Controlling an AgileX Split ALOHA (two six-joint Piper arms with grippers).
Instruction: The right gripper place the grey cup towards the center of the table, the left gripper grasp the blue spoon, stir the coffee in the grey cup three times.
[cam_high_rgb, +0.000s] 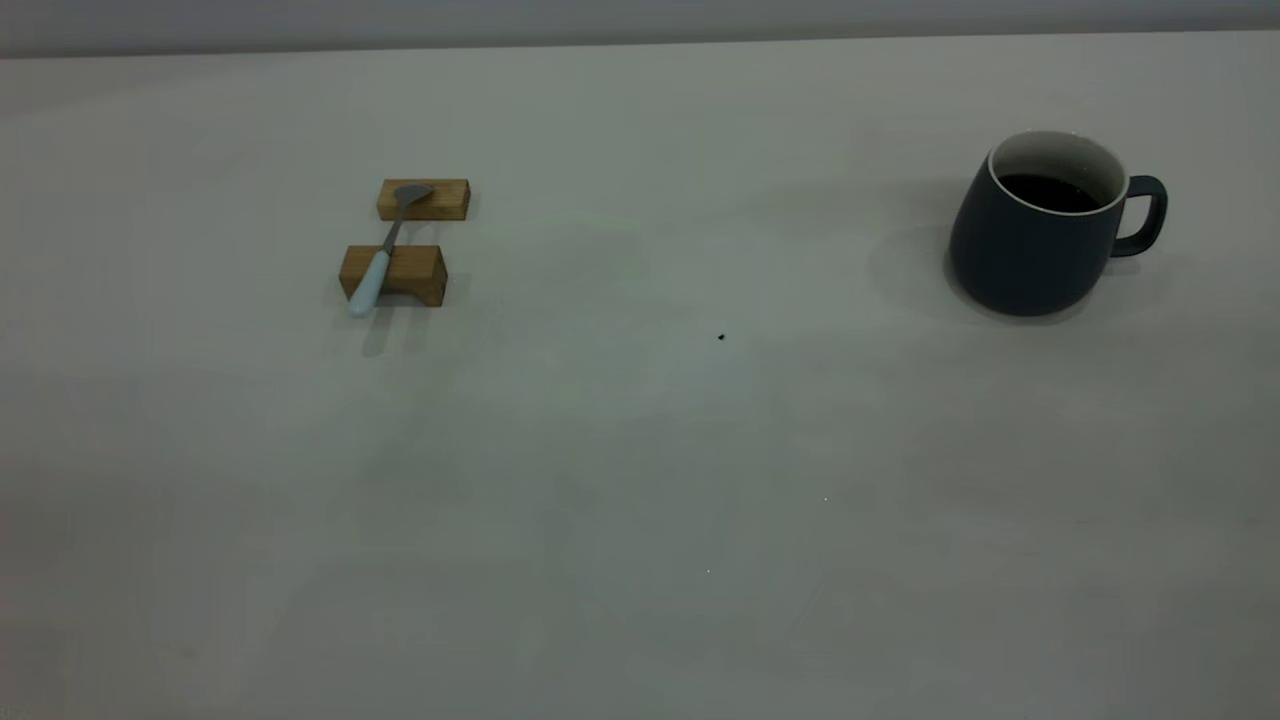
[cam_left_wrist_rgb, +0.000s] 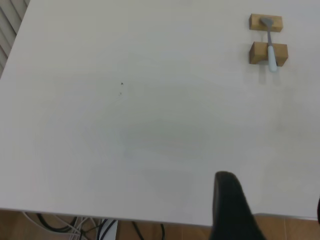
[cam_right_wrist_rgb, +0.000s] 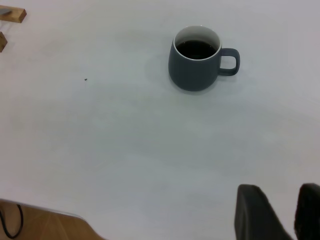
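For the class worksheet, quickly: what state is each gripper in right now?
Left gripper: empty, far from the blue spoon.
Right gripper: open, empty, away from the grey cup.

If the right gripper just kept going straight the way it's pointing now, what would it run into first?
Probably bare table. The right gripper, fingers apart, shows only at the edge of its wrist view. The rounded dark grey mug of black coffee stands well ahead and off to one side, so depth is unclear.

Lab bench (bare table (cam_high_rgb: 640, 500); loose cables (cam_left_wrist_rgb: 65, 225))
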